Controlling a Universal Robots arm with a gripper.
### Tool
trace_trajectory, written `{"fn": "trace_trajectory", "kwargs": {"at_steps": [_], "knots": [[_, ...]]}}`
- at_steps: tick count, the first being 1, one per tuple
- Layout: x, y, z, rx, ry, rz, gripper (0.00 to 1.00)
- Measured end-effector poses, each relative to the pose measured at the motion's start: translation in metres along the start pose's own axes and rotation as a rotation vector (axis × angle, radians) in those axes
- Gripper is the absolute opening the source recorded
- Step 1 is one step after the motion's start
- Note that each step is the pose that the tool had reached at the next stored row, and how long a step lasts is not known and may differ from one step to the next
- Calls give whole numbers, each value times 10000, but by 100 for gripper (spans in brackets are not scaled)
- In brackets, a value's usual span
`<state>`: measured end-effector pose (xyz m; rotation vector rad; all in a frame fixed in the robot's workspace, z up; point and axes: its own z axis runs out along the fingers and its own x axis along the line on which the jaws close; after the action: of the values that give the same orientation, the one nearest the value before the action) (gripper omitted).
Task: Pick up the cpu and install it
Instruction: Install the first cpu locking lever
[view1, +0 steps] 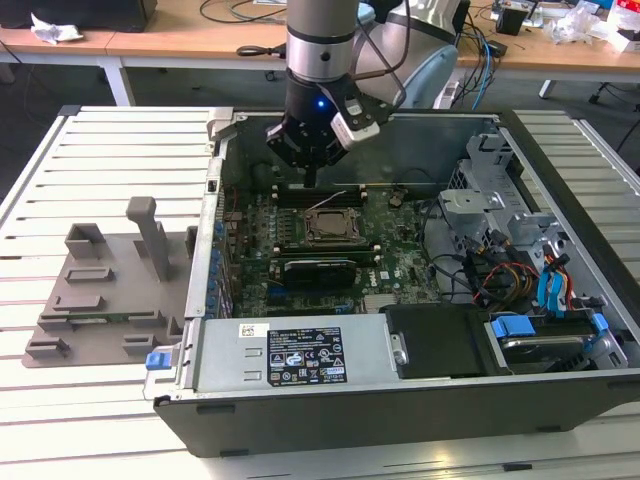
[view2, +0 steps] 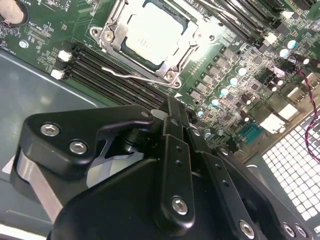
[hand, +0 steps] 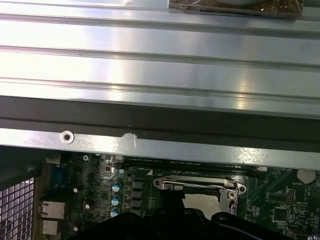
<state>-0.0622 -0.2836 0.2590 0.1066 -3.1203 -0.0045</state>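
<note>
In the socket (view2: 150, 37) sits one cpu (view2: 152, 35); the fingers (view2: 172, 117) above are pressed together, empty.

The black end effector (view1: 312, 172) hung inside the open black-and-grey computer case (view1: 420, 400), above the green motherboard (view1: 300, 225), with clear air between it and the square silver-grey cpu (view1: 328, 227) seated in its metal socket frame (view2: 172, 67). In the second wrist view, black memory slots (view2: 120, 75) flanked that frame on two sides, and a thin latch wire (view2: 130, 76) lay across the nearer slots. Toward the exterior view's right, grey metal drive cages (view1: 500, 190) and bundled coloured cables (view1: 500, 280) crowded the case. The power-supply box (view1: 290, 355) walled the near edge. On the slatted white desk (view1: 110, 160), a grey plastic tray with upright posts (view1: 110, 290) stood just beside the case.
</note>
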Motion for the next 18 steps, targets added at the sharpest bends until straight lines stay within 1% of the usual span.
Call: {"fn": "trace_trajectory", "kwargs": {"at_steps": [1, 3, 4, 5, 6, 13, 15, 18], "knots": [[-1, 0, 1, 1, 1, -1, 11], [-1, 0, 29, 0, 0, -1, 11], [-1, 0, 52, 0, 1, -1, 11], [-6, -1, 115, 0, 0, 1, 11], [-12, -1, 139, 0, 0, -1, 11], [-40, -3, 196, -1, 0, -1, 11], [-83, -6, 293, 0, 0, 0, 11], [-112, -7, 323, 0, 1, 0, 11]]}}
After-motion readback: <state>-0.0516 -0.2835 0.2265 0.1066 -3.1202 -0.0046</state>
